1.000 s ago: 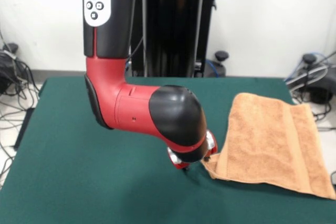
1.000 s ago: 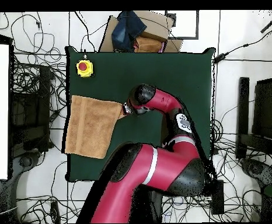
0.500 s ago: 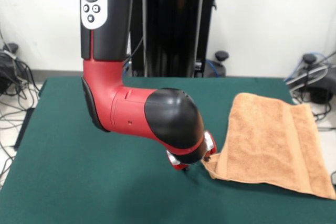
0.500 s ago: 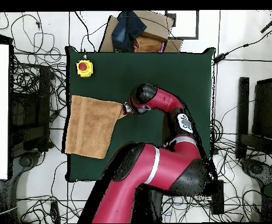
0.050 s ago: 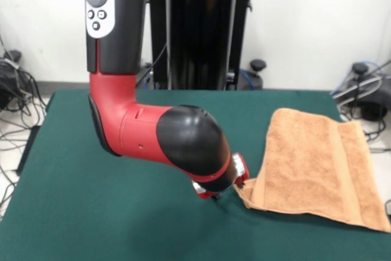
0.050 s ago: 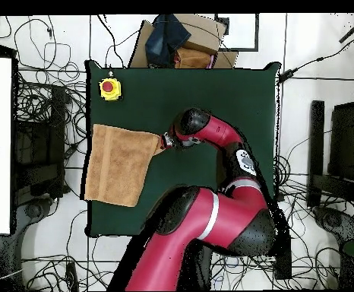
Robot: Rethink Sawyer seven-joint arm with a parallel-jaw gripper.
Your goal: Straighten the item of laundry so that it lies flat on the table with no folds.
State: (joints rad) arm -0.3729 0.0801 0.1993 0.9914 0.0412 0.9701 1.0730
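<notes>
Maybe the gripper [image 5: 215, 195], which is open, loses the folded hand towel [image 5: 317, 169] corner near the middle of the table, leaving folds

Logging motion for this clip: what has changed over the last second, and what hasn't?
The arm swung slightly: in the front view its upright link and elbow drifted left, while the gripper stayed low at the towel's near-left corner. The towel kept its place and its fold on the table. The gripper does not grip the corner.
</notes>
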